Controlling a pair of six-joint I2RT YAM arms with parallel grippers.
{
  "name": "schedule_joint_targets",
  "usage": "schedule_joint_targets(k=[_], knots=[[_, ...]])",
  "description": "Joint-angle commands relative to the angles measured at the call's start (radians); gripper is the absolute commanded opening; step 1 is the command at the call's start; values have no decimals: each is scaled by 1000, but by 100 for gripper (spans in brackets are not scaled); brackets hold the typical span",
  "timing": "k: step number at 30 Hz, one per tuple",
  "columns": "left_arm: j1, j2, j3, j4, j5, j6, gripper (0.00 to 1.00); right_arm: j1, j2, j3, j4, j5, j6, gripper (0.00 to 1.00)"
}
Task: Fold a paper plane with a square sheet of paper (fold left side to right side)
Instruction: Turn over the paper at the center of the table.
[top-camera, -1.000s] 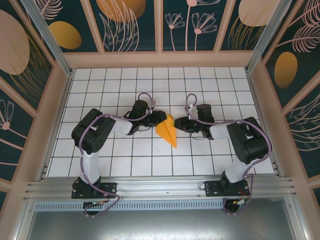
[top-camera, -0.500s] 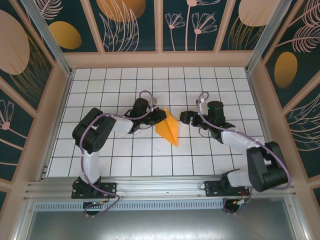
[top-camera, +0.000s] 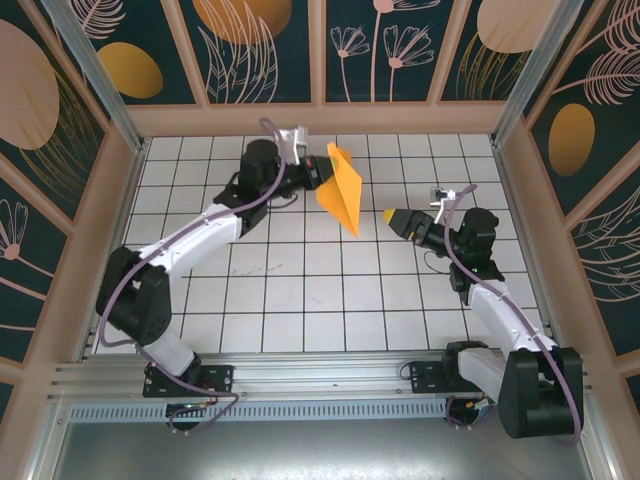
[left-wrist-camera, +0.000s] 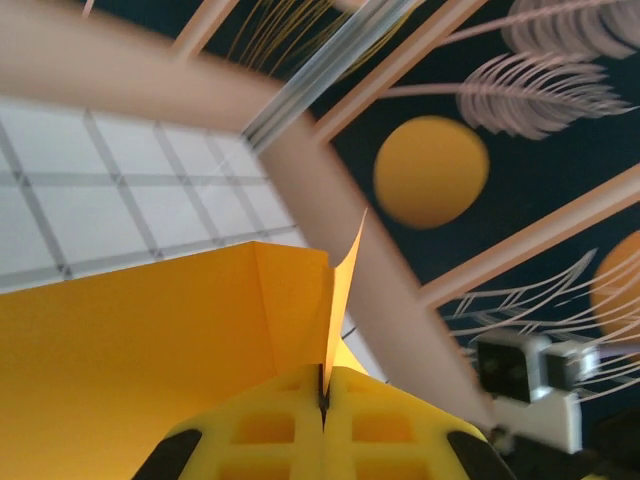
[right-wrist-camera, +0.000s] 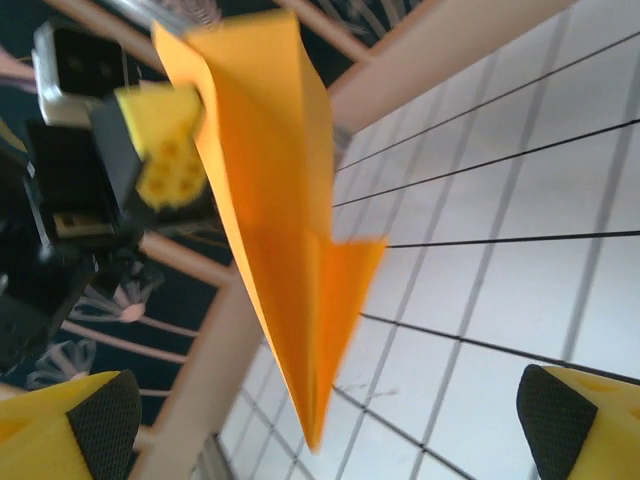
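Observation:
The square sheet of paper is folded into a bright orange paper plane (top-camera: 343, 190), a slim pointed dart held in the air above the far middle of the table, its nose pointing down toward the near side. My left gripper (top-camera: 318, 177) is shut on its rear end; in the left wrist view the yellow fingers (left-wrist-camera: 270, 430) pinch a thin upright fold of the paper plane (left-wrist-camera: 150, 350). My right gripper (top-camera: 398, 217) stands open to the right of the dart, apart from it. In the right wrist view the paper plane (right-wrist-camera: 290, 240) hangs ahead of the open right gripper (right-wrist-camera: 330, 415), with the left gripper (right-wrist-camera: 165, 150) behind it.
The white gridded table (top-camera: 300, 290) is walled by wooden frame rails (top-camera: 320, 118) and dark floral panels at the back and sides. Both arm bases sit on the metal rail (top-camera: 320, 375) at the near edge.
My left arm has lifted the plane off the table and carried it toward the far side. My right gripper has opened and drawn back to the right.

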Motion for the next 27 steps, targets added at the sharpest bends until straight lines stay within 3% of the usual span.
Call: schedule_joint_targets(k=[1, 10, 18, 22, 27], knots=[[7, -36, 83, -90, 9, 66, 0, 23, 0, 11, 199, -143, 107, 99], [8, -54, 128, 61, 182, -53, 0, 161, 96, 112, 352, -187, 131, 99], [6, -64, 78, 193, 273, -155, 0, 207, 207, 225, 423, -184, 156, 97], [6, -62, 66, 190, 275, -160, 0, 205, 224, 256, 444, -187, 165, 91], [7, -55, 50, 191, 278, -167, 0, 201, 229, 297, 383, -187, 122, 73]])
